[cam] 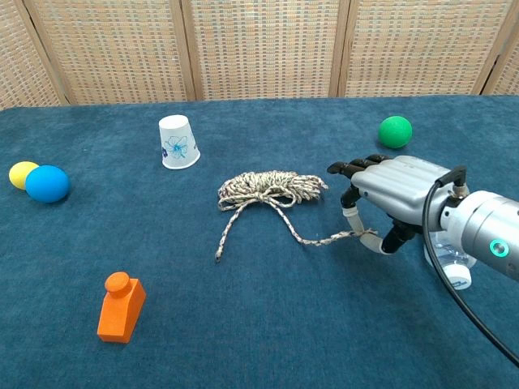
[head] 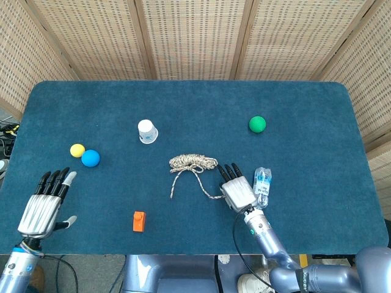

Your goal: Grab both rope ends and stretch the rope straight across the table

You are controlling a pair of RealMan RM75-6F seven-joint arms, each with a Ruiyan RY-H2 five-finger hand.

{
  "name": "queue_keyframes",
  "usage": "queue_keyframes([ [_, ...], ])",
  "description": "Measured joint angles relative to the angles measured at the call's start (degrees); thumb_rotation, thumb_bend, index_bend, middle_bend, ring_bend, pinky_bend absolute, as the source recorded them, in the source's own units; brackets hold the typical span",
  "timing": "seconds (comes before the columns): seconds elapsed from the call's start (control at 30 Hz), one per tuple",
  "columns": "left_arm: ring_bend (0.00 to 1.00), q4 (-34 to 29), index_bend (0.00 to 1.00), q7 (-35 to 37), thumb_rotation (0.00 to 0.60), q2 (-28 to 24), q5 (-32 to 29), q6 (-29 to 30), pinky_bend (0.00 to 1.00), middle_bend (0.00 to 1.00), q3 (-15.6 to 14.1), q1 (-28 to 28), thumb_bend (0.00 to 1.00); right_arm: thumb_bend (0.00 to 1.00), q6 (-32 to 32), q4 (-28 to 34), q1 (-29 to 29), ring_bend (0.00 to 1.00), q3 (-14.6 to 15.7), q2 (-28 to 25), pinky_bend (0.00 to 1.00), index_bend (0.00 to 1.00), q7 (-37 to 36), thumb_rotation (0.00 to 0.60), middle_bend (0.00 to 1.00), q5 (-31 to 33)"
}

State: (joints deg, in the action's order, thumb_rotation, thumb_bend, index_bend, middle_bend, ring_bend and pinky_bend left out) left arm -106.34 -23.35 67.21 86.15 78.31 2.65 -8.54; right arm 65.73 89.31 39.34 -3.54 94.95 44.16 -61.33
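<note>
A speckled rope (head: 192,162) (cam: 272,186) lies bundled at the table's middle, with two tails trailing toward me. One free tail end (cam: 219,255) lies on the cloth at the left. My right hand (head: 235,189) (cam: 389,194) pinches the other tail end (cam: 366,236) and holds it just above the table. My left hand (head: 46,204) hovers open over the near left corner, far from the rope; the chest view does not show it.
A white paper cup (head: 147,130) stands behind the rope. Yellow ball (head: 77,150) and blue ball (head: 90,158) sit at the left, a green ball (head: 257,124) at the back right. An orange block (head: 139,221) is near the front. A water bottle (head: 262,185) lies right beside my right hand.
</note>
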Motion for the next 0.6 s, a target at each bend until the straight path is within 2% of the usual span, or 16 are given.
queue_keyframes([
  [0.07,0.00,1.19,0.07,0.96,0.600,0.49,0.09,-2.68,0.00,0.00,1.04,-2.60,0.00,0.48,0.15,-0.92,-0.05,0.00,0.09,-0.18,0.00,0.67,-0.21,0.600,0.00,-0.73],
  [0.2,0.00,4.89,0.24,1.41,0.600,2.40,1.62,-6.80,0.00,0.00,2.76,-7.78,0.00,0.48,0.02,-2.00,-0.13,0.00,0.21,-0.31,0.00,0.68,-0.54,0.600,0.00,-1.73],
  [0.3,0.00,7.98,0.31,1.16,0.600,4.38,3.54,-9.57,0.00,0.00,3.63,-11.51,0.04,0.48,0.05,-3.17,-0.11,0.00,0.51,-0.33,0.00,0.68,-0.43,0.600,0.00,-3.35],
  [0.4,0.00,11.71,0.36,1.27,0.600,6.77,6.55,-11.70,0.00,0.00,4.10,-15.16,0.08,0.48,-0.08,-4.49,-0.07,0.00,0.66,-0.37,0.00,0.68,-0.34,0.600,0.00,-4.83],
  [0.6,0.00,20.94,0.40,5.07,0.600,11.95,12.19,-14.87,0.00,0.00,3.82,-21.67,0.17,0.48,-1.29,-5.11,0.06,0.00,0.27,-0.51,0.00,0.68,-0.58,0.600,0.00,-5.04],
])
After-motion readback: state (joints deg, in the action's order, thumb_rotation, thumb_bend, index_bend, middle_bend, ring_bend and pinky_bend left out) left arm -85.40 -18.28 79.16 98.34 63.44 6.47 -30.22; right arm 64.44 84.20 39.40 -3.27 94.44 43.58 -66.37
